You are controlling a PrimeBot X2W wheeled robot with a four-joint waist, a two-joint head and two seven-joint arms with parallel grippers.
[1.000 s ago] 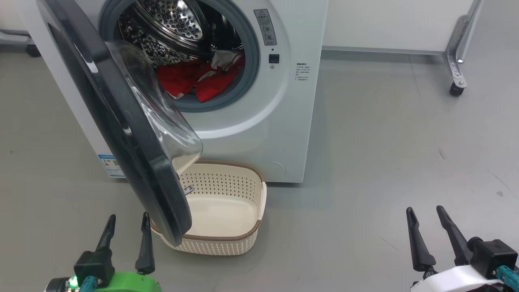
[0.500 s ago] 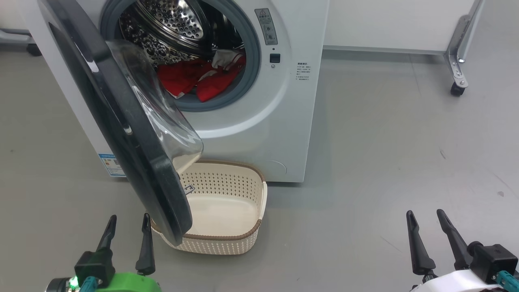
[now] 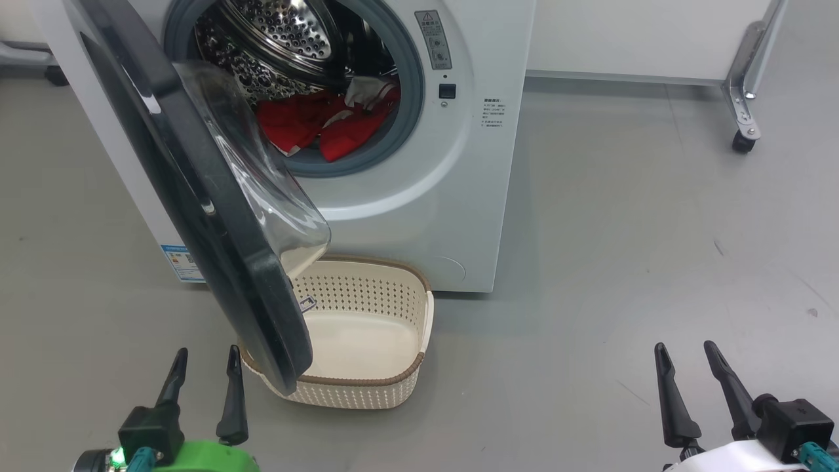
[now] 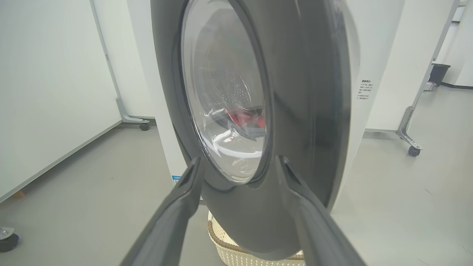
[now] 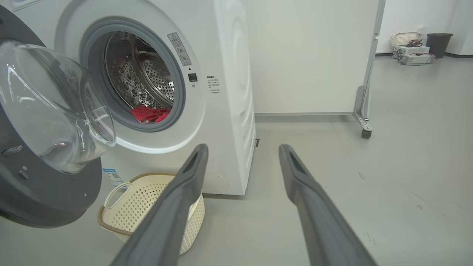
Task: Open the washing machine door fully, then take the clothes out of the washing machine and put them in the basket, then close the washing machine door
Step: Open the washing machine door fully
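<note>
At the lower left, the left gripper (image 3: 208,350) hung over the floor (image 3: 623,229) with its jaws spread and nothing in them, just beside the lower edge of the door (image 3: 190,190). The door stood only partly open, its glass bowl jutting across the left of the drum mouth and its lower rim overhanging the left side of the basket (image 3: 393,377); whether rim and basket touched I could not tell. The basket sat empty on the floor against the foot of the machine (image 3: 419,210). The clothes (image 3: 308,124) lay low in the drum, spilling onto the gasket. At the lower right, the right gripper (image 3: 683,345) also had its jaws released, well apart from everything.

The likely trouble was the half-open door. A push on its glossy rim could slip, or the rim could drag the basket aside. Reaching in first risked striking the bowl, and the clothes snagging there or dropping to the floor.
</note>
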